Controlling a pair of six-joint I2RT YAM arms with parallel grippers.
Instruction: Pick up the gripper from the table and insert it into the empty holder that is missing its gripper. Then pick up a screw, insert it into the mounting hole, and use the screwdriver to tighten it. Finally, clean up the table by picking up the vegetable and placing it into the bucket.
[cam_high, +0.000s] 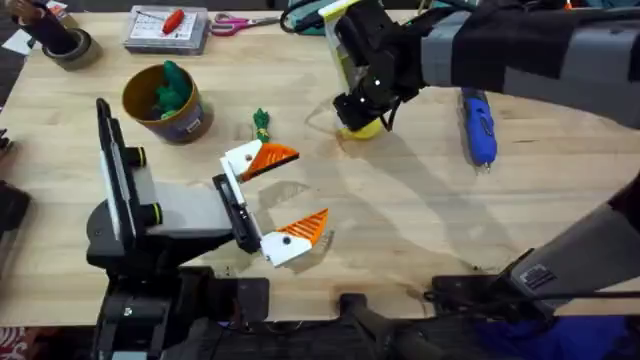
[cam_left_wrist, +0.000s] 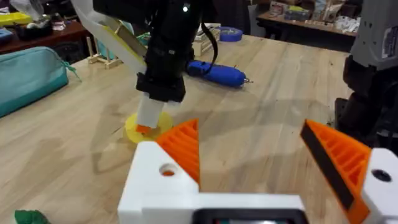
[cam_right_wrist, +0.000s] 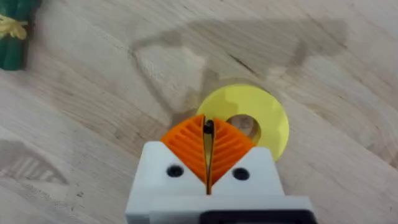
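Observation:
My right gripper (cam_high: 358, 113) hangs just over a flat yellow ring (cam_right_wrist: 261, 115), its orange pads shut on a small dark screw (cam_right_wrist: 208, 127). My left gripper (cam_high: 285, 195) lies low at table centre-left, open and holding nothing, its orange ribbed pads (cam_left_wrist: 183, 149) wide apart. The green vegetable (cam_high: 261, 123) lies on the wood between the bucket (cam_high: 190, 118) and the ring. The blue screwdriver (cam_high: 478, 125) lies to the right of the ring. The loose gripper and the empty holder are out of view.
A green toy (cam_high: 174, 88) sits inside the bucket. At the back stand a tape roll (cam_high: 66, 45), a parts box (cam_high: 165, 28) and scissors (cam_high: 235, 22). A teal pouch (cam_left_wrist: 28, 74) lies beyond the ring. Bare wood stretches across the front right.

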